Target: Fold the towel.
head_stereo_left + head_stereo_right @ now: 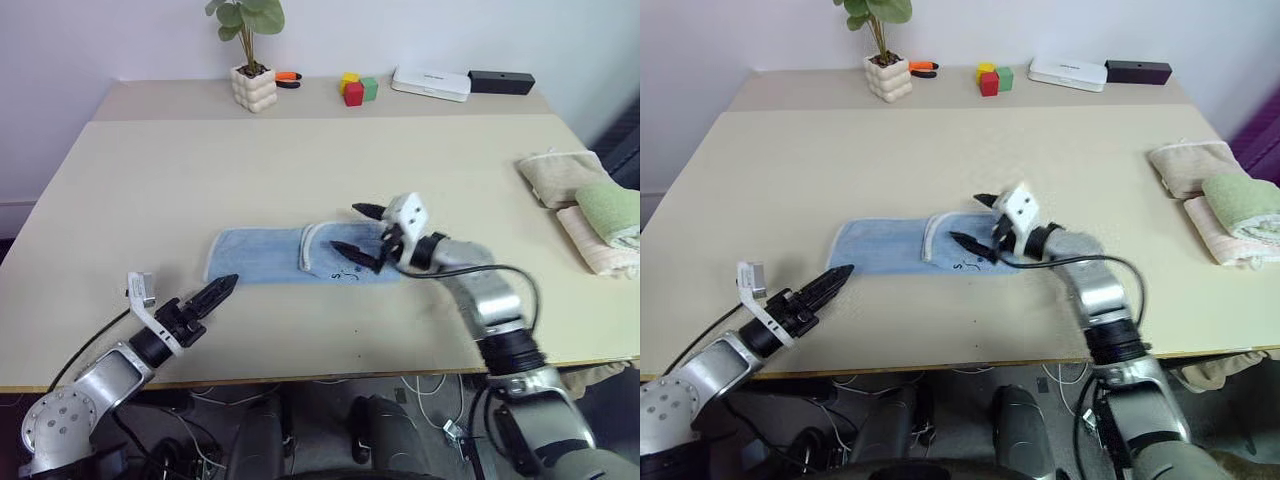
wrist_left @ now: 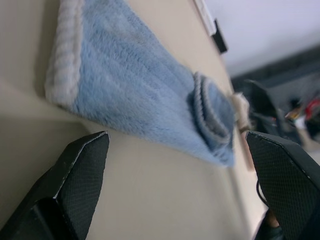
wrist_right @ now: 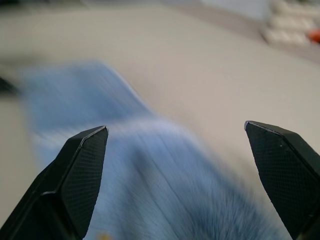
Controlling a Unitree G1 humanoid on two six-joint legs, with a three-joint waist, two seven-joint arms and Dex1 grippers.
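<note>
Broadly, we see a wide beige desk [image 1: 150,200] with the light blue towel [image 1: 255,257] lying flat near its front middle, its right end already folded over toward the centre. Our right gripper [image 1: 362,236] hovers over that folded end, jaws wide apart and holding nothing. Our left gripper [image 2: 175,180] waits just in front of the towel's left end, also spread wide and empty. We judge the loose flap could spring back open, since nothing pins it, or a low sweep by either gripper could drag the cloth askew.
</note>
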